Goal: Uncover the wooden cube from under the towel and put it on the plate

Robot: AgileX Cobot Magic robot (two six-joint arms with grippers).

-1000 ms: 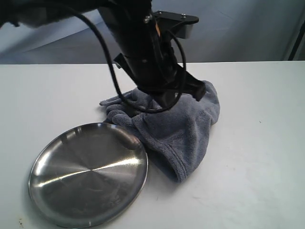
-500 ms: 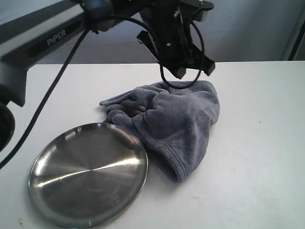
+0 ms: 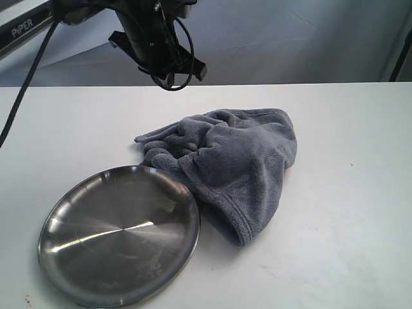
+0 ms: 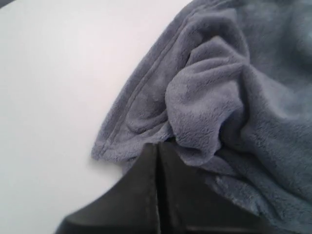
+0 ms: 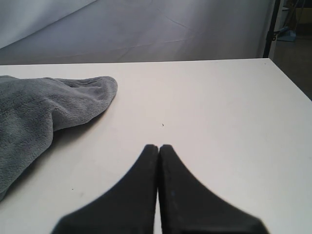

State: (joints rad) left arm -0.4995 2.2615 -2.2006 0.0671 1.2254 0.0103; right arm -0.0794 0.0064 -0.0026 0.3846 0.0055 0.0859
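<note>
The grey-blue towel [image 3: 232,154] lies bunched in a heap in the middle of the white table, one fold touching the rim of the steel plate [image 3: 119,235] at the front left. The plate holds nothing. The wooden cube is hidden. My left gripper [image 3: 168,76] hangs in the air behind and left of the towel; in the left wrist view it [image 4: 157,146] is shut and holds nothing, with the towel [image 4: 219,97] and its hem below it. My right gripper [image 5: 158,147] is shut, holds nothing and is high over bare table, with the towel's edge [image 5: 58,105] off to one side.
The white table [image 3: 347,193] runs wide to the right of the towel. A grey backdrop [image 3: 290,38] stands behind the far edge. The left arm's black cable [image 3: 26,84] hangs at the far left. The table's right edge [image 5: 292,83] shows in the right wrist view.
The left arm has moved away from the towel, back and to the left, its gripper shut and with nothing in it. Towel and plate have not moved.
</note>
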